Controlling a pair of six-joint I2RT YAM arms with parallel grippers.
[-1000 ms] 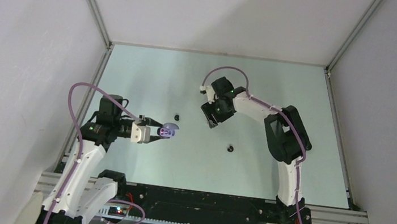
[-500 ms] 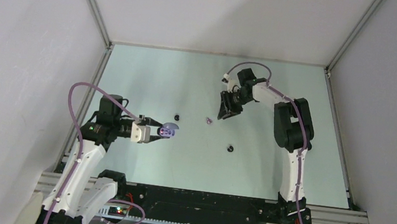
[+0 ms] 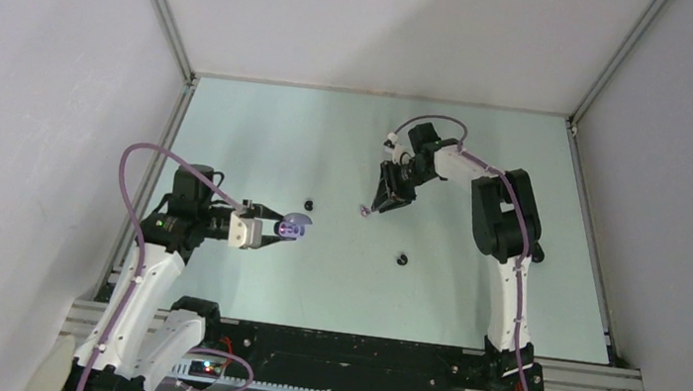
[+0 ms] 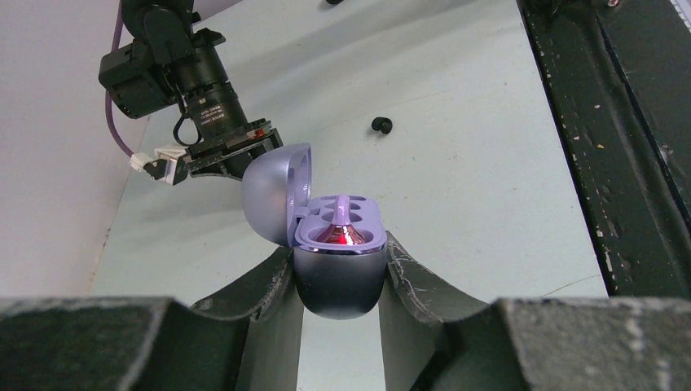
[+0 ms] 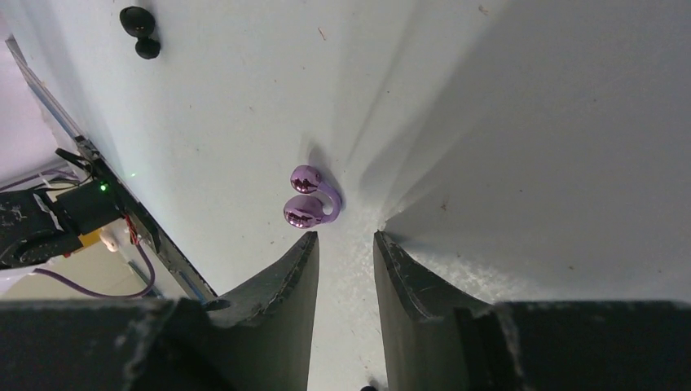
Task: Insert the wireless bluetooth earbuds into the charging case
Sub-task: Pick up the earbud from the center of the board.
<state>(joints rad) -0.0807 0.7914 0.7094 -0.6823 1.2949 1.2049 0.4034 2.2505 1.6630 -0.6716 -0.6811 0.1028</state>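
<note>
The right jaws hang low over the worktop (image 5: pixel 505 122) with only a narrow gap and nothing between them. The purple earbud (image 5: pixel 310 198) lies on the worktop just off the tip of one finger, not in the gap. To take it cleanly, I'd say they need to spread a little and shift sideways until the bud sits centred. Then they should come down and pinch gently, since something that small and glossy could squirt out.

The left jaws are clamped on the charging case (image 4: pixel 338 273), its lid (image 4: pixel 273 191) up and one socket seemingly already filled. One black earbud (image 3: pixel 309 204) and another (image 3: pixel 403 258) lie loose on the worktop nearby.

Against a second ago, the right arm (image 3: pixel 500 209) has swung off the purple bud, which it hid then, and its jaws have narrowed. The case hasn't moved.
</note>
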